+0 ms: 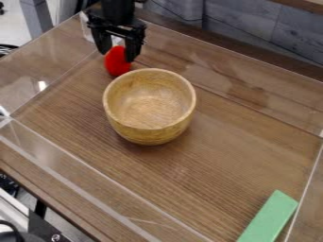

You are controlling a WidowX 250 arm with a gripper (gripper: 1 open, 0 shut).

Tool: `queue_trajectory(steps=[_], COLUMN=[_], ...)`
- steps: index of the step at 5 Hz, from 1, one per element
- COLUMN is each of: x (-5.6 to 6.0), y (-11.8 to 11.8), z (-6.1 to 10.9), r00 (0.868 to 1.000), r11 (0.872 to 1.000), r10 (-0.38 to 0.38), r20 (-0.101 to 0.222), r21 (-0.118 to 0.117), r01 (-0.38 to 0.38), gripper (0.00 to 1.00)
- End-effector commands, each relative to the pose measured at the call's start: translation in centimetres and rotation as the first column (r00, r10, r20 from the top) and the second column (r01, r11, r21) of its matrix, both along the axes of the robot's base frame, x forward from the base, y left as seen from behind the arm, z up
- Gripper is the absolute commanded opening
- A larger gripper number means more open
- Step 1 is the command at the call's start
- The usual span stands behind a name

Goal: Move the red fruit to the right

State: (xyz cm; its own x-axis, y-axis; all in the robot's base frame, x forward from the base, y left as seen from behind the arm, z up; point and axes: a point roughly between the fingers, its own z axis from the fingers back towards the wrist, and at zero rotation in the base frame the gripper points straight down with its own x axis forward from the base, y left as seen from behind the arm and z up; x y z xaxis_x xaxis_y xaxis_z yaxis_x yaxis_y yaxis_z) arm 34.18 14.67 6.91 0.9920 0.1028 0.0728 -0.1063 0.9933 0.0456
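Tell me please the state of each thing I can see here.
gripper: open, pointing down, fingers on either side of the fruit's top, not closed on it.
red fruit: on the table, beside the bowl, not lifted.
bowl: upright, empty.
green block: lying flat near the corner, partly cut off by the picture's edge.

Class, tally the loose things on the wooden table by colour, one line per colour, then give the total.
Red: 1, the red fruit
Tan wood: 1, the bowl
Green: 1, the flat block
Total: 3
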Motion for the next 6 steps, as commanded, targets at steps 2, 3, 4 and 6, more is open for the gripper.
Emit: queue_trajectory(steps=[2, 3, 4, 6], x=[1.11, 1.27, 1.16, 0.98], y=[1.10, 1.25, 1.01, 0.62], z=[1.69, 1.69, 1.60, 1.54], r00=[0.997, 0.997, 0.996, 0.995], r11=[0.999, 0.999, 0.999, 0.998], r10=[0.006, 0.010, 0.011, 0.016], r20=[0.070, 0.079, 0.085, 0.096], r21=[0.034, 0.038, 0.046, 0.054], r01=[-0.008, -0.013, -0.015, -0.021], gripper=[1.00, 1.00, 1.00, 1.00])
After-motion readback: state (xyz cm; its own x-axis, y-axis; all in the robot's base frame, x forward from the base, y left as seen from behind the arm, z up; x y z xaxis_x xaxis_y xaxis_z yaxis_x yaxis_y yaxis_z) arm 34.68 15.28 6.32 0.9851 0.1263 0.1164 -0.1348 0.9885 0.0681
